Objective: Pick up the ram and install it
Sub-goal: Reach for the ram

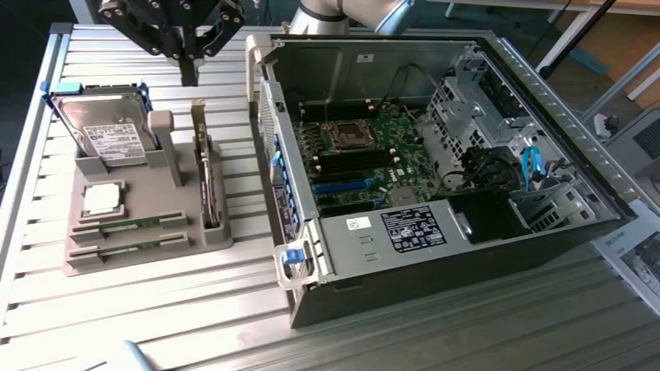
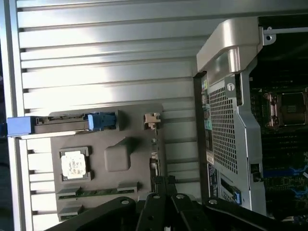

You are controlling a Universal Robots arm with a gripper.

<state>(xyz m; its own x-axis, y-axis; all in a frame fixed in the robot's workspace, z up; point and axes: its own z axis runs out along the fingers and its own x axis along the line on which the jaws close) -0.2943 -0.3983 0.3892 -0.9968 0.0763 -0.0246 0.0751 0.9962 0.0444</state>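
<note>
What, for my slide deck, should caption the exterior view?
Shut gripper hangs over the grey parts holder with two ram sticks in it, beside the open computer case.

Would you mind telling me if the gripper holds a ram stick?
No, both ram sticks lie in the grey holder while the shut gripper hangs empty above it.

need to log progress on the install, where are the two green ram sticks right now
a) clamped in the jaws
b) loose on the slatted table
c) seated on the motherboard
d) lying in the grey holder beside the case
D: both ram sticks lie in slots of the grey holder, which stands to the exterior view's left of the open case.
</note>
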